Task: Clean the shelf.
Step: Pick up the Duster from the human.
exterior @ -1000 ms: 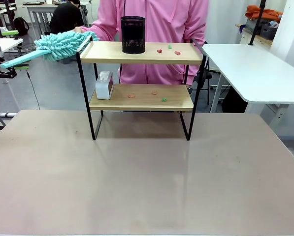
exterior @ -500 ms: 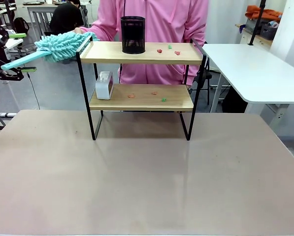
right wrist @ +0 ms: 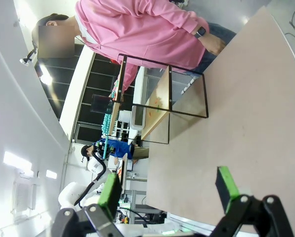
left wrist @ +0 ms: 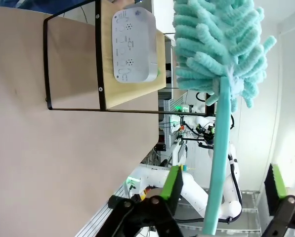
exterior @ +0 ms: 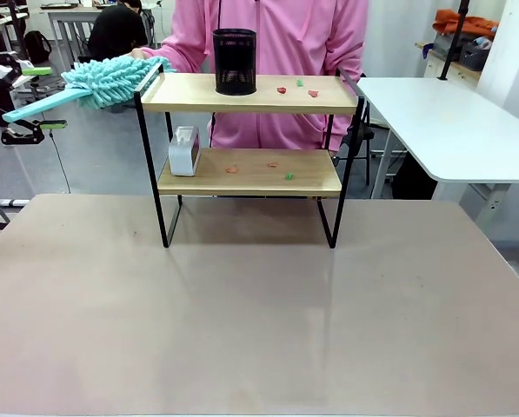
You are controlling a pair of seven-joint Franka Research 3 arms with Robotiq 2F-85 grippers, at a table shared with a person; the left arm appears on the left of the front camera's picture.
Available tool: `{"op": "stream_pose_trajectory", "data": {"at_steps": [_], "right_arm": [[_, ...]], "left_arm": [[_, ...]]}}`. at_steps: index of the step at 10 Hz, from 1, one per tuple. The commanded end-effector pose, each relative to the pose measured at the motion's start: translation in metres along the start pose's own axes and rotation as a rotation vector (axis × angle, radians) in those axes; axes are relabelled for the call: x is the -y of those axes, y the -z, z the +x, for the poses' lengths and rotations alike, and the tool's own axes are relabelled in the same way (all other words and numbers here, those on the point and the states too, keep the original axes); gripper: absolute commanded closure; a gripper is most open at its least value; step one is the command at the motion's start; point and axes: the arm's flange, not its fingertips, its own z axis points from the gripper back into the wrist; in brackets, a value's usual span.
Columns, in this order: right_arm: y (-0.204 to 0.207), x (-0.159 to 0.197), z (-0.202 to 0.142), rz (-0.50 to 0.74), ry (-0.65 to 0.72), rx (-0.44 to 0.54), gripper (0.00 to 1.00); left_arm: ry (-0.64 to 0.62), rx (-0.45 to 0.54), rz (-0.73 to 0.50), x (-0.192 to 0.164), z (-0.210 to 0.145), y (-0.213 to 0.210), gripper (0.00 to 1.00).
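Handover looks like the step in hand: a person's hand [exterior: 142, 54] holds the duster [exterior: 111, 80] by its fluffy head, at 10 o'clock from the shelf [exterior: 242, 104]; the handle [left wrist: 217, 163] slants off toward 8 o'clock and passes between the fingers of the left claw [left wrist: 225, 180]. In the wrist view that claw stands wide open; both green pads are clear of the handle, so it has hold of nothing yet. The right claw [right wrist: 168, 186] is also spread wide and empty, hanging above the table [exterior: 259, 313].

The shelf stands at 12 o'clock on the table, in front of the person; its top board carries a black mesh cup [exterior: 235, 61], with red and green scraps [exterior: 282, 89] at 3 o'clock from it; the lower board carries a white box [exterior: 183, 150] and more scraps toward 3 o'clock.

To do this well, the left claw should probably close squarely across the flat handle, well back from the head, and be firmly set before the person lets go. A grip near the handle's end would likely let the head droop. The later sweep would do best to go round the cup and box; it should push the scraps off one open side rather than scatter them.
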Motion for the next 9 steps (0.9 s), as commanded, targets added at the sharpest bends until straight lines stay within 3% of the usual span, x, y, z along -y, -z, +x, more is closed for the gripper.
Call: {"op": "stream_pose_trajectory", "data": {"at_steps": [1,2,3,9], "right_arm": [[0.0007,-0.0019,0.0025,0.020,-0.027,0.015,0.00],[0.0007,-0.0019,0.0025,0.020,-0.027,0.015,0.00],[0.0007,-0.0019,0.0025,0.020,-0.027,0.015,0.00],[0.0007,-0.0019,0.0025,0.020,-0.027,0.015,0.00]], "left_arm": [[0.018,-0.002,0.012,-0.0032,-0.0028,0.0046,1.00],[0.017,0.000,0.010,-0.0034,-0.0023,0.0044,0.62],[0.019,0.001,0.011,-0.0035,-0.0026,0.0044,1.00],[0.047,0.033,0.028,-0.0027,-0.0028,0.0026,1.00]]}}
